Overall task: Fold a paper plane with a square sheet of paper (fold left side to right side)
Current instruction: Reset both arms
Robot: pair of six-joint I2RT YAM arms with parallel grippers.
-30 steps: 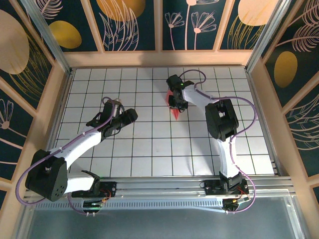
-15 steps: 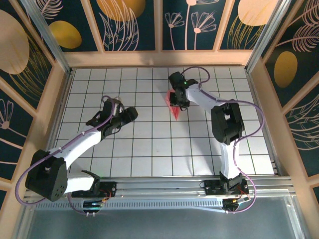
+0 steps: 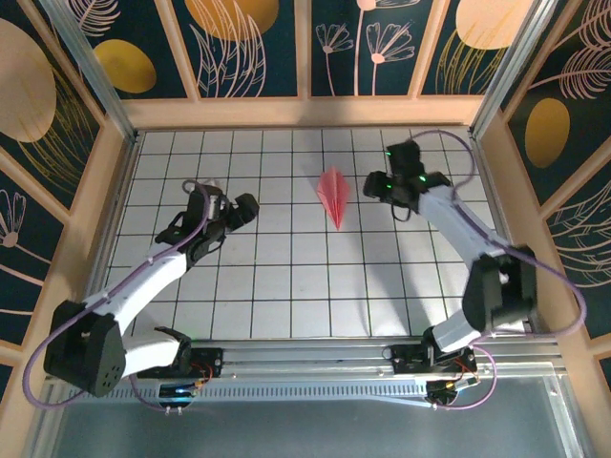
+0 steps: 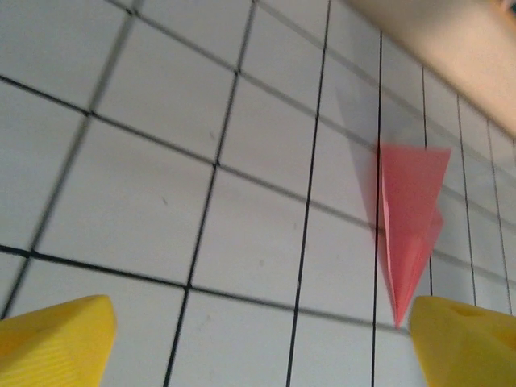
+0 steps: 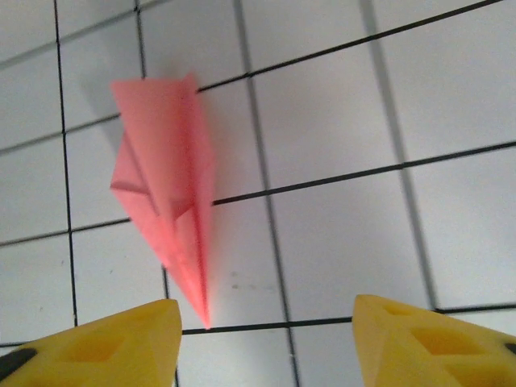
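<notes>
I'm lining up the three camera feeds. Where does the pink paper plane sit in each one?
Top external: the paper plane lies just above centre, nose toward the arm bases.
Left wrist: the paper plane is right of centre, nose down.
Right wrist: the paper plane is left of centre, nose down.
Shared landmark: the black grid lines of the table under it.

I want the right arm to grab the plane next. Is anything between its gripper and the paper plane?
Nothing visible. The paper plane lies flat on the table, and bare grid squares separate it from the open right gripper, which holds nothing.
</notes>
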